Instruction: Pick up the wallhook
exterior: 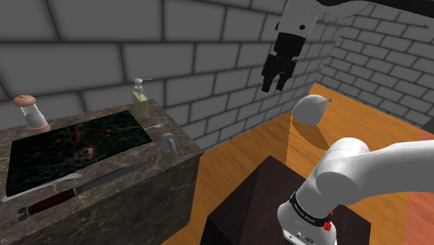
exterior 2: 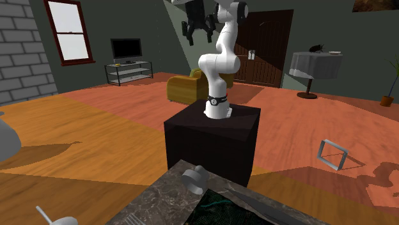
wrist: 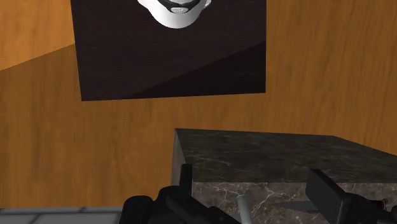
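From the shoulder: hovered high with gripper point(exterior: 274, 88) spread and empty, well apart from the wallhook point(exterior: 167, 141) at the counter's point(exterior: 177, 166) edge. From across: found the wallhook near the corner facing the stand. At the wrist: looked down over the counter, probably to line up.

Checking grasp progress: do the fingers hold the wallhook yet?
No, the wallhook lies on the marble counter near its corner, and the open fingers hang high, empty.
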### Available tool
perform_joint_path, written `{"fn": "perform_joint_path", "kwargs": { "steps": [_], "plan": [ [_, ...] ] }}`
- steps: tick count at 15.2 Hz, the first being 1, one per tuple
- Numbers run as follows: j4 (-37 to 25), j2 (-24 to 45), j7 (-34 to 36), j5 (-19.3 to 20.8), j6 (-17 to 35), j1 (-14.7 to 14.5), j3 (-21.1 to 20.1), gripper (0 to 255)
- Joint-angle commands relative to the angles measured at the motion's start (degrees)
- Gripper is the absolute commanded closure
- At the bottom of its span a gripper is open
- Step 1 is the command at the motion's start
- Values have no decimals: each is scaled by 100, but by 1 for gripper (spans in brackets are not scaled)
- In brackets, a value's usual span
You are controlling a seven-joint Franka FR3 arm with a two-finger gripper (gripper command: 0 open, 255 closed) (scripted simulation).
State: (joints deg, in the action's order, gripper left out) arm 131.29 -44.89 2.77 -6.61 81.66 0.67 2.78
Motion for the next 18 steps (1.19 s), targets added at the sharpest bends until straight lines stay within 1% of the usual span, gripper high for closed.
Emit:
{"fn": "perform_joint_path", "kwargs": {
  "steps": [1,6,10,14,18],
  "plan": [
    [0,0,0,0,0,0,0,0],
    [479,457,-5,-140,1050,-93,-177,0],
    [715,971,-16,-252,1892,-179,-316,0],
    [814,1605,-34,-357,2719,-266,-451,0],
    [774,2338,-51,-446,3505,-353,-577,0]
  ]
}}
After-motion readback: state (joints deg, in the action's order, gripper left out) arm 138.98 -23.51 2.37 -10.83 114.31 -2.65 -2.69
